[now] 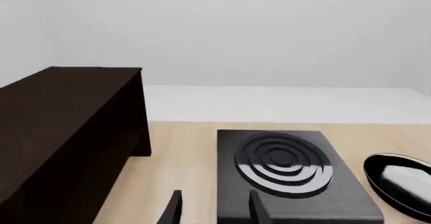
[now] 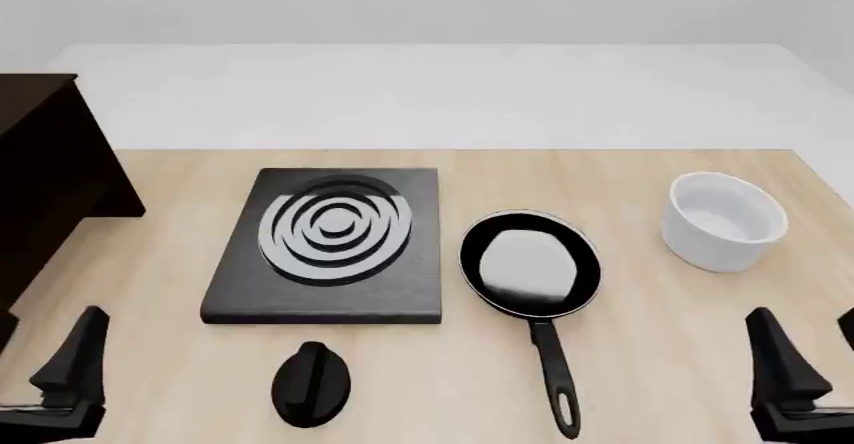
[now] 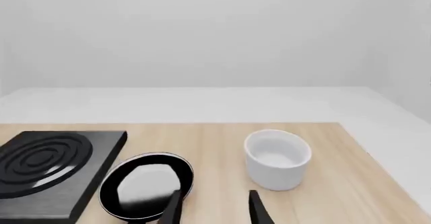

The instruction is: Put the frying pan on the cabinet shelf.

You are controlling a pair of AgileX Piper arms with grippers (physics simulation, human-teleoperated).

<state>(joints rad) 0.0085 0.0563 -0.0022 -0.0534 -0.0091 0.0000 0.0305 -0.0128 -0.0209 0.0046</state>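
Reading from left to right across your pale wooden bench: the large, boxy, dark brown, nearly black wooden cabinet stands at the far left edge, cut off by the front view, so its shelf cannot be made out there. Your left pincer sits low at the near left corner, its two dark fingers parted with nothing between them, as the left wrist view confirms. Next comes the black square hob with grey concentric rings, lying flat on the bench, and just in front of it a small black rounded knob-like object. To the hob's right, just beside it and apart from the cabinet, rests the round black frying pan with pale grey inside, flat on the bench, its long black handle with a hole at its end pointing toward you. Farther right stands the upright white round bowl, well apart from the pan. Your right pincer waits at the near right corner, likewise parted and holding nothing.
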